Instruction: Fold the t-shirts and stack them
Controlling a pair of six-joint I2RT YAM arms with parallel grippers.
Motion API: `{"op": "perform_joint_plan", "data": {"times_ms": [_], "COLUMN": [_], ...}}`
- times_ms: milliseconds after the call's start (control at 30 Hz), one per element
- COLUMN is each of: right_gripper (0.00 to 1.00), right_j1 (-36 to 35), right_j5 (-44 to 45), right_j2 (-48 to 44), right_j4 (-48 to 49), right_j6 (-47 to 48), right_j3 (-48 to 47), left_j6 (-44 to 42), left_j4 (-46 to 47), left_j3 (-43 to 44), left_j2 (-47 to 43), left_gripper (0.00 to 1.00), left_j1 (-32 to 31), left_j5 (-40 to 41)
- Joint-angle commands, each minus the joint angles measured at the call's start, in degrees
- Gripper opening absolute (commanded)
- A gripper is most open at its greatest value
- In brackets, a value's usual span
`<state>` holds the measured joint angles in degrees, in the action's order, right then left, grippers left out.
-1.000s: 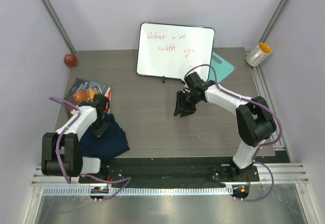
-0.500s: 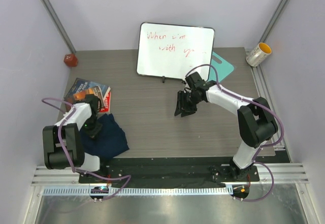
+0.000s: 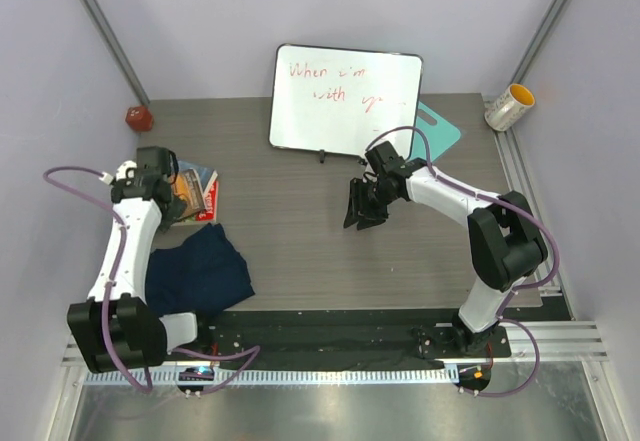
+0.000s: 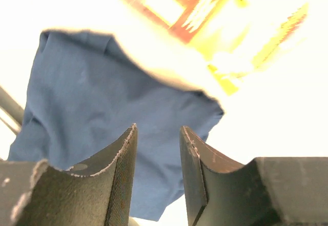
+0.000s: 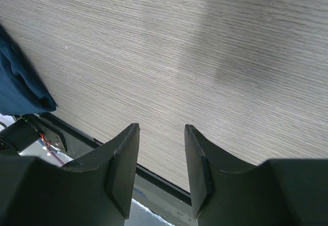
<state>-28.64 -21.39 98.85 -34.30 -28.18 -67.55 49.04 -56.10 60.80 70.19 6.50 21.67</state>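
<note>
The black two-finger right gripper [image 5: 161, 128] hangs with jaws apart and empty over the grey wood-grain tabletop [image 5: 205, 46]; a dark navy-blue fabric t-shirt [image 5: 18, 82] lies left.

You're looking at a plain dark navy t-shirt [image 3: 195, 276] on a grey, wood-grained surface [image 3: 300, 251]. The whiteboard [image 3: 345, 96] is white with red handwriting, the board [image 3: 442, 131] beside it is teal, and the book [image 3: 195, 193] cover is orange and blue.

Pale lilac walls [image 3: 300, 1] enclose a grey wood-grain table [image 3: 290, 231], evenly lit
</note>
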Motion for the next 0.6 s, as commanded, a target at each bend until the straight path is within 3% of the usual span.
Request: {"op": "perform_joint_plan", "data": {"times_ms": [0,233,367,567], "right_gripper": [0.47,0.47,0.47,0.47], "right_j1": [0.25,-0.01,0.25,3.24], "right_j5": [-0.06,2.04,8.62,13.29], "right_j2": [-2.26,-1.99,-4.00,-6.47], "right_j4": [1.17,1.87,1.35,1.52], "right_j6": [-0.64,-1.00,-0.82,-3.28], "right_j3": [-0.57,0.31,2.06,5.32], "left_j6": [-5.70,-9.22,-9.49,-8.17], "left_j4": [-0.25,7.05,12.22,13.82], "left_j3": [3.36,0.55,-0.68,2.66], "left_j2": [-0.23,1.42,6.26,15.13], "left_gripper": [0.39,0.41,0.41,0.39], "left_j1": [-1.22,-20.44,-27.23,-36.38], "left_j5": [-4.69,-6.02,-10.67,-9.63]}}
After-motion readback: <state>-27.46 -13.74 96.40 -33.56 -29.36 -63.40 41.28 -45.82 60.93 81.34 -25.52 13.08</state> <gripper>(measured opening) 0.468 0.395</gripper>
